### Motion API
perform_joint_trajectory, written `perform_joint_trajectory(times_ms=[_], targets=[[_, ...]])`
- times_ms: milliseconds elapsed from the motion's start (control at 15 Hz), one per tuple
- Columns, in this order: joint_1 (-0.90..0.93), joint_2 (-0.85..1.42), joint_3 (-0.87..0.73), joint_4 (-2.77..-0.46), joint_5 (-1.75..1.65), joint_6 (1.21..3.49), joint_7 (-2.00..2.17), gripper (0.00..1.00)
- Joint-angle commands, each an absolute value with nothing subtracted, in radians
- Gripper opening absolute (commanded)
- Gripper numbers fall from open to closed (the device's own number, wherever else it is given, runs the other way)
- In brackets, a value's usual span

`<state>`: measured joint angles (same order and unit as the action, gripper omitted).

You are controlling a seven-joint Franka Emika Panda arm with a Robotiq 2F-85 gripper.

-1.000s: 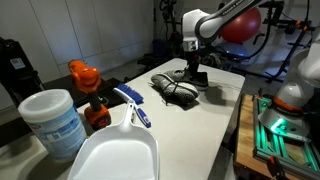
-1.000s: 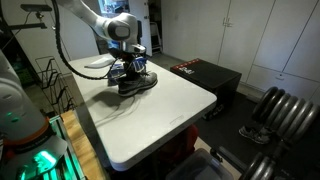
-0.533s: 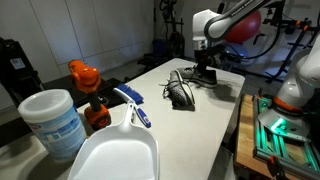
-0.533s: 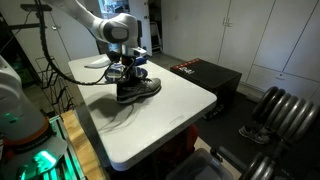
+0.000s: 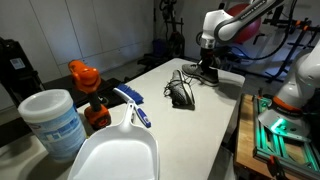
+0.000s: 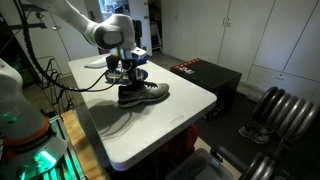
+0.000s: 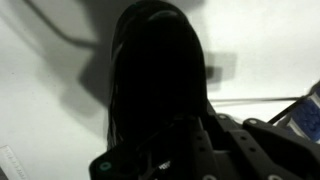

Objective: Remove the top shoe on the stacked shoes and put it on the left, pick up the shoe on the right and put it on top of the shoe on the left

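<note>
the pincer (image 6: 126, 68) is clamping the top shoe (image 6: 131, 75), holding it on the surface (image 6: 170, 125) right of frame centre in the first exterior view. the other shoe (image 6: 146, 94) is lying on the surface just below-left of it. in the wrist view, the top shoe is filling the middle of the frame, very dark.

The arm (image 6: 80, 14) is arched in from above, the wrist (image 6: 117, 36) is pointed straight down, and the gripper (image 6: 127, 70) is clamped on the top shoe (image 7: 155, 80), which is resting on the table.
</note>
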<state>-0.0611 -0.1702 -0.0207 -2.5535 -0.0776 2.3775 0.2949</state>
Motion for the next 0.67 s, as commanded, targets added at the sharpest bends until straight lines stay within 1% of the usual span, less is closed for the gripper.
perform_joint_trajectory(times_ms=[0,67,133,200,267,400,467,600], targets=[[-0.093,-0.207,-0.026,-2.608,-0.127,2.467,0.297,0.34],[-0.093,-0.213,-0.023,-2.608,-0.124,2.474,0.291,0.33],[-0.094,-0.222,-0.018,-2.603,-0.131,2.475,0.298,0.36],[-0.091,-0.235,-0.013,-2.602,-0.13,2.469,0.299,0.42],[-0.085,-0.268,-0.003,-2.594,-0.137,2.424,0.301,0.51],[-0.075,-0.338,0.02,-2.585,-0.142,2.348,0.302,0.65],[-0.068,-0.371,0.034,-2.579,-0.139,2.32,0.302,0.73],[-0.028,-0.43,0.064,-2.538,-0.084,2.243,0.282,0.88]])
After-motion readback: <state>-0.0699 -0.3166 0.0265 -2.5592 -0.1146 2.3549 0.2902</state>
